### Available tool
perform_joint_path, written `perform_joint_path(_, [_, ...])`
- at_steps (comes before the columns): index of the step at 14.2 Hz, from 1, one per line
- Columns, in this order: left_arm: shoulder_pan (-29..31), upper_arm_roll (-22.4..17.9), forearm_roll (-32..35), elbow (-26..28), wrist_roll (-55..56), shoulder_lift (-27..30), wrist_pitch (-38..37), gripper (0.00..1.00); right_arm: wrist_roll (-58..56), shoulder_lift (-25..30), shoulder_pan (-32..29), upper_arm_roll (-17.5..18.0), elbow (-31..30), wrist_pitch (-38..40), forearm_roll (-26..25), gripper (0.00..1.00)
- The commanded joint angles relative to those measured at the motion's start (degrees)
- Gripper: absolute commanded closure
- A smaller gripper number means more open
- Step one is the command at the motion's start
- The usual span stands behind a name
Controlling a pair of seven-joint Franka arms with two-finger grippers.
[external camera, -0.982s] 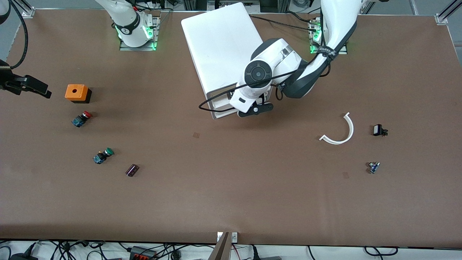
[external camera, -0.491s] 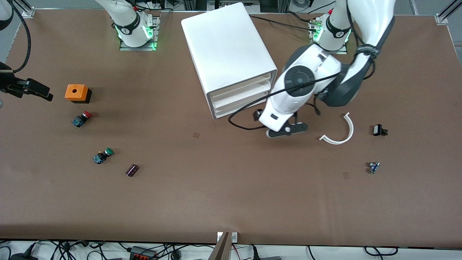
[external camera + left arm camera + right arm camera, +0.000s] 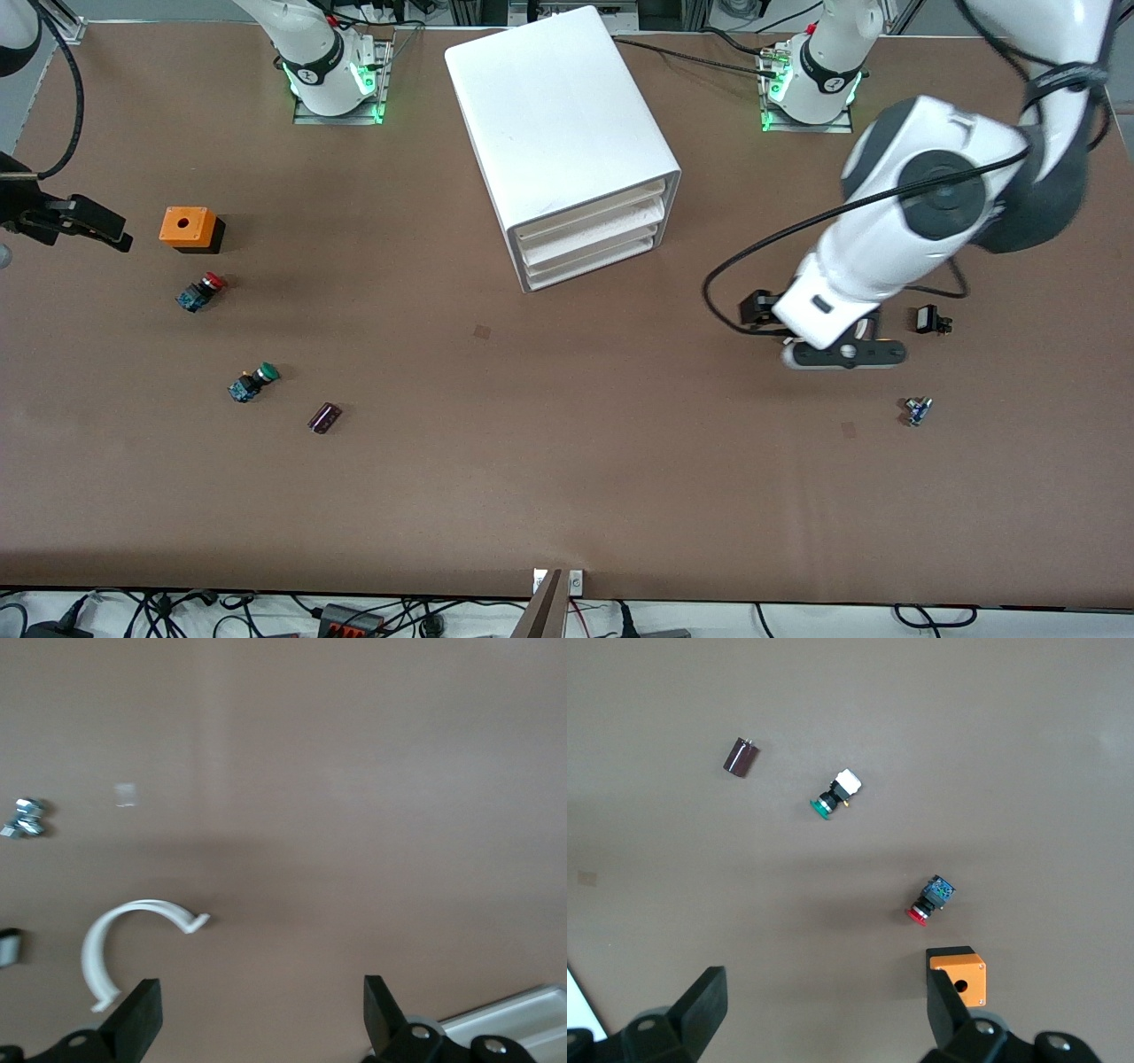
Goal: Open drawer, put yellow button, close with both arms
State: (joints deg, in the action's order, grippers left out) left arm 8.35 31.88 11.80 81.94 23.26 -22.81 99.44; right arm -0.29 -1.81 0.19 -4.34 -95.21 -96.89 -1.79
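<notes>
Drawer (image 3: 592, 215) shut, no yellow button visible: left gripper (image 3: 842, 353) over a white clip (image 3: 120, 943), right gripper (image 3: 84, 226) waiting at the table's edge, both spread and empty, likely done.

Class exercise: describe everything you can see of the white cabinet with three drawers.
The white cabinet is a large boxy unit of smooth, plastic-looking white material, standing on the table between the two arm bases, turned at a slant. Its front shows three shallow stacked drawers, all shut, the top drawer included. Neither gripper touches it.

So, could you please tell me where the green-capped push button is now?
The green-capped push button lies toward the right arm's end, beside the dark purple cylinder, nearer the front camera than the red-capped button.
</notes>
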Motion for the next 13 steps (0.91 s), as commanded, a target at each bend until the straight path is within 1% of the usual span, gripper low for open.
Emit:
perform_joint_path(1, [2.3, -0.7, 0.3, -0.9, -9.0, 3.8, -4.8, 0.0, -0.6, 0.5, 0.7, -0.1, 0.5, 0.6, -1.3, 0.0])
perform_joint_path(2, [2.3, -3.3, -0.5, -0.2, -12.1, 6.1, -5.1, 0.0, -0.5, 0.4, 0.7, -0.1, 0.5, 0.5, -1.2, 0.0])
perform_joint_path(3, [1.3, -7.4, -3.3, 1.3, -15.8, 8.9, -5.7, 0.0, -0.4, 0.4, 0.6, -0.1, 0.5, 0.0, -0.8, 0.0])
perform_joint_path(4, [-0.6, -12.2, -7.1, 4.1, -20.1, 11.9, -5.7, 0.0, -0.4, 0.4, 0.5, -0.2, 0.5, -0.1, -0.2, 0.0])
perform_joint_path(6, [-2.5, -18.4, -10.3, 9.3, -25.6, 17.1, -5.5, 0.0, -0.4, 0.5, 0.7, -0.2, 0.5, 0.3, -0.1, 0.0])
perform_joint_path(7, [-3.4, -19.8, -10.8, 11.3, -25.9, 19.4, -5.3, 0.0, -0.5, 0.6, 0.6, -0.2, 0.4, 0.4, -0.1, 0.0])
perform_joint_path(9, [-5.1, -24.4, -13.0, 15.6, -26.2, 23.3, -5.2, 0.0, -0.6, 0.7, 0.5, -0.4, 0.2, 0.3, -0.1, 0.0])
perform_joint_path(10, [-5.7, -25.5, -13.1, 17.1, -26.2, 24.7, -4.8, 0.0, -0.6, 0.8, 0.6, -0.4, 0.1, 0.0, -0.6, 0.0])
perform_joint_path(12, [-5.8, -26.3, -12.9, 18.5, -26.2, 26.3, -1.6, 0.0, -0.8, 0.8, 0.6, -0.4, 0.0, 0.1, -0.8, 0.0])
perform_joint_path(13, [-5.8, -26.3, -12.8, 18.6, -26.2, 26.1, -1.6, 0.0, -0.8, 0.8, 0.6, -0.4, -0.1, 0.3, -0.8, 0.0])
